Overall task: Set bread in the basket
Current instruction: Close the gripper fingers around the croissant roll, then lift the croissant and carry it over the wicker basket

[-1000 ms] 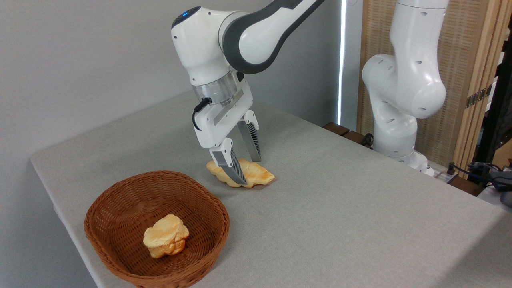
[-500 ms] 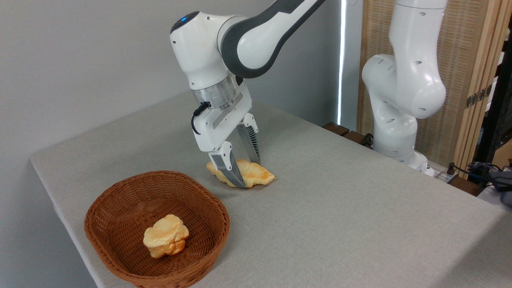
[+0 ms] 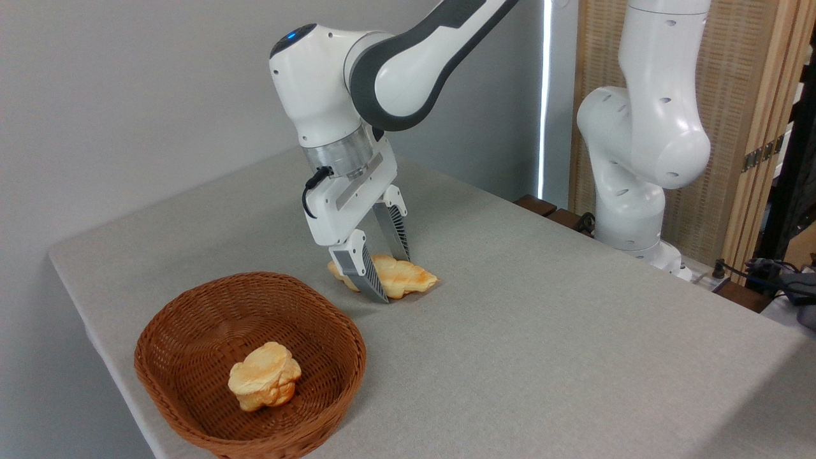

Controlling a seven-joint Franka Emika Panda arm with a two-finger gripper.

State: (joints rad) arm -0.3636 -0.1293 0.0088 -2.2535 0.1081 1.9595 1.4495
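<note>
Our pincer point(image 3: 389, 275) straddles the bread point(image 3: 390, 276), its fingers to either long side of it. The bread lies on the counter point(image 3: 542, 331), long axis running left to right, just beyond the basket point(image 3: 191, 319) to its left.

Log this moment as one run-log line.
phase: grasp | hand: astride bread, closure unclear | bread: on table | basket: holds bun only
</note>
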